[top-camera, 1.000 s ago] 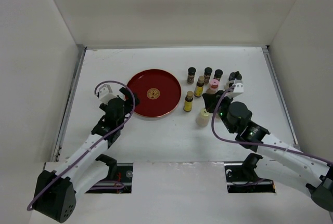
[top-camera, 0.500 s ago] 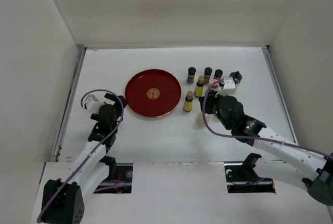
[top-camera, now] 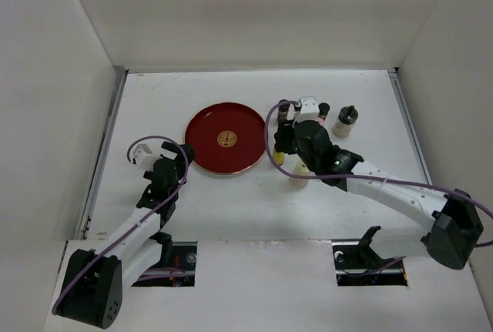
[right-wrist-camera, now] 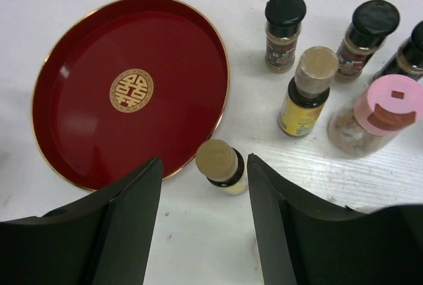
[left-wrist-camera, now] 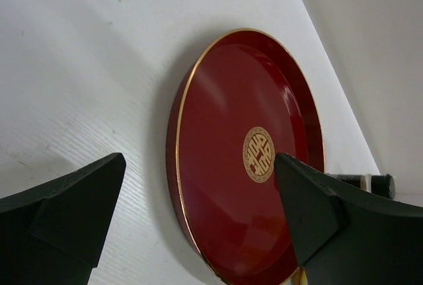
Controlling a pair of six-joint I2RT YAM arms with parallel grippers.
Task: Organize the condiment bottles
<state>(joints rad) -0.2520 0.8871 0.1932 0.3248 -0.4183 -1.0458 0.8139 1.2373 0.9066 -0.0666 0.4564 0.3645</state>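
I see right gripper spread above the slim yellow bottle just right of the red tray; left gripper also spread, by tray's left rim.

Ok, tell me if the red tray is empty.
Empty: the red tray shows only its gold emblem; all visible bottles stand beside it.
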